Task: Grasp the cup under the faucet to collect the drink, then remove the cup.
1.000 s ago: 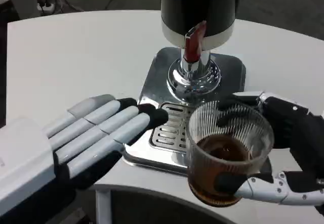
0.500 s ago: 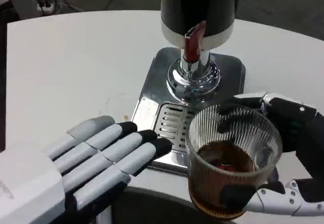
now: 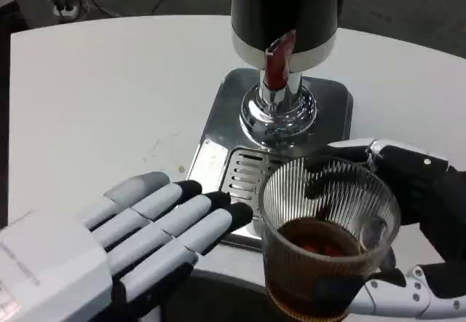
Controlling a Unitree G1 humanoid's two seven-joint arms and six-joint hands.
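Right hand (image 3: 419,213) grips the cup (image 3: 328,245).
Left hand (image 3: 116,253) lies flat, fingers apart, holding nothing, beside the tray (image 3: 240,173).

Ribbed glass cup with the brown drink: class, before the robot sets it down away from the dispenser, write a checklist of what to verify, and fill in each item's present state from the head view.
1. Right hand holds the cup: ok, fingers wrap its far side and base.
2. Cup holds drink: ok, brown liquid fills its lower part.
3. Cup clear of the faucet: ok, it sits nearer the camera than the red lever, over the drip tray's front edge.
4. Cup upright: ok, the rim looks roughly level.
5. Left hand out of the way: ok, open, flat, beside the tray, holding nothing.
6. Free table beneath the cup for setting down: cannot tell, the cup hides it.
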